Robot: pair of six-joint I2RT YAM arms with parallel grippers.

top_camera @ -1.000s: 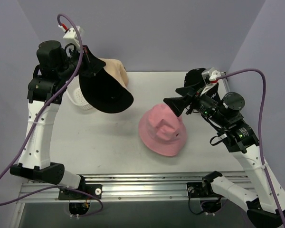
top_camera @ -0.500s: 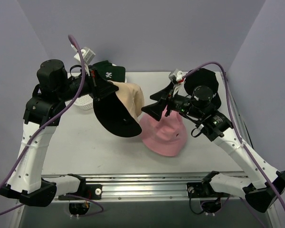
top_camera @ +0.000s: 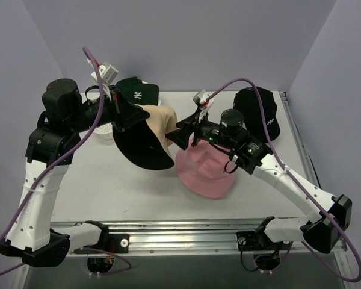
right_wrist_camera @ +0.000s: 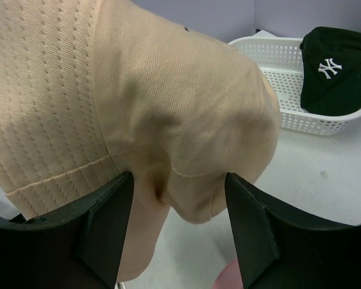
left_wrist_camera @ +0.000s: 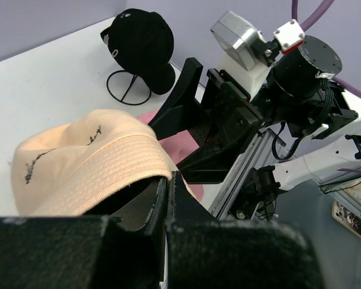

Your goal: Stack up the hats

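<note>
My left gripper (top_camera: 121, 114) is shut on the brim of the tan bucket hat (top_camera: 162, 120) and holds it in the air, its black inside facing the front. The shut fingers (left_wrist_camera: 166, 201) pinch the brim in the left wrist view, under the tan crown (left_wrist_camera: 84, 162). My right gripper (top_camera: 179, 135) is open, its jaws either side of the hanging tan crown (right_wrist_camera: 168, 108), not closed on it. The pink bucket hat (top_camera: 207, 171) lies on the table below. The black cap (top_camera: 260, 111) sits on a wire stand at the back right. The dark green cap (top_camera: 135, 90) lies in the basket.
The white mesh basket (top_camera: 105, 129) stands at the back left, behind my left arm, and shows in the right wrist view (right_wrist_camera: 289, 90) with the green cap (right_wrist_camera: 337, 69). The black cap's wire stand (left_wrist_camera: 129, 90) is near the table's far right edge.
My right arm has swung left, away from the black cap, and brought its open jaws up to the tan hat. My left arm carried the tan hat right toward the pink one.
</note>
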